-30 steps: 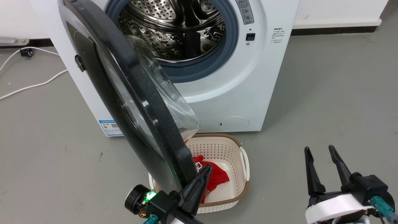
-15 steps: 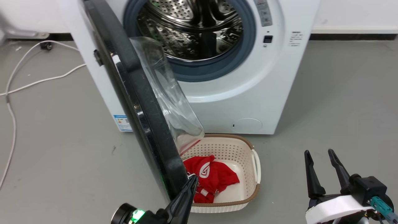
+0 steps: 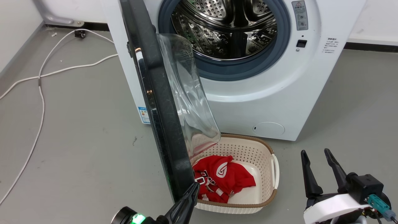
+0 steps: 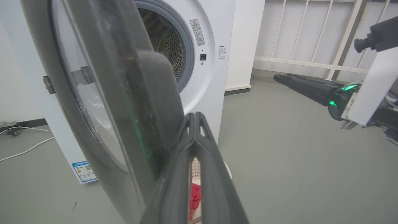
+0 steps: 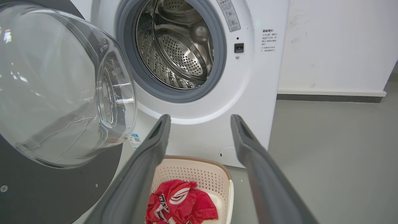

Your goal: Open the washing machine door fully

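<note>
Door half-open: your left gripper (image 4: 195,124), fingers clenched together and empty, touches the washing machine door (image 4: 146,93) beside its tips; next, push it wider.

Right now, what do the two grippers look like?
Both have long, tapered dark fingers. The right gripper has a white wrist shell with a black block and teal connector. The left gripper has a round black part with a green light.
</note>
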Motion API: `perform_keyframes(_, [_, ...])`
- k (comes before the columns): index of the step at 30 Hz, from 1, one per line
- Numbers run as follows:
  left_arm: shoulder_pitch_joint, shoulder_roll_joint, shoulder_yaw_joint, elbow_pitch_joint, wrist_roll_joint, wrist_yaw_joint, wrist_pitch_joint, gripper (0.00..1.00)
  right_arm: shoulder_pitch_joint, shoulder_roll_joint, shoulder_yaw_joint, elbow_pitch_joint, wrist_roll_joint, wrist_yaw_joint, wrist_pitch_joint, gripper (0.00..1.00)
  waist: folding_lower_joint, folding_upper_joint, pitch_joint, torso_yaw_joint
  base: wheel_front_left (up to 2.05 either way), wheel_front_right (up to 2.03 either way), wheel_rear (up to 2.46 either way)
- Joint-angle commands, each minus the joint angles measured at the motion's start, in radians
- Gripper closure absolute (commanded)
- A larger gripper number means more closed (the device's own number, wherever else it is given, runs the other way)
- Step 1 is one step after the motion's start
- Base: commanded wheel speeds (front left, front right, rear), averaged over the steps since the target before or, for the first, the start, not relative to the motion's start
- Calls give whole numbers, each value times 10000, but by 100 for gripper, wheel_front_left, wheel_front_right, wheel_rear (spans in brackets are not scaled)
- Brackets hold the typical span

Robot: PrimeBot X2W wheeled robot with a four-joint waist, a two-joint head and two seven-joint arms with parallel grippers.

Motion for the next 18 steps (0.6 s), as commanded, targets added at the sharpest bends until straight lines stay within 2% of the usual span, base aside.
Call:
perform_keyframes(1, [-262, 60, 39, 116, -76, -74, -15, 100, -151, 10, -17, 20, -7, -7, 0, 0, 0, -1, -2, -102, 0, 0, 0])
perform_keyframes(10, [-675, -50, 119, 212, -118, -239, -15, 100, -106, 10, -47, 113, 115, -7, -2, 0, 0, -1, 80, -432, 0, 0, 0])
perform_keyframes(18, [-491, -166, 111, 96, -169, -305, -16, 100, -143, 10, -52, 239, 217, -7, -65, 0, 0, -1, 43, -300, 0, 0, 0])
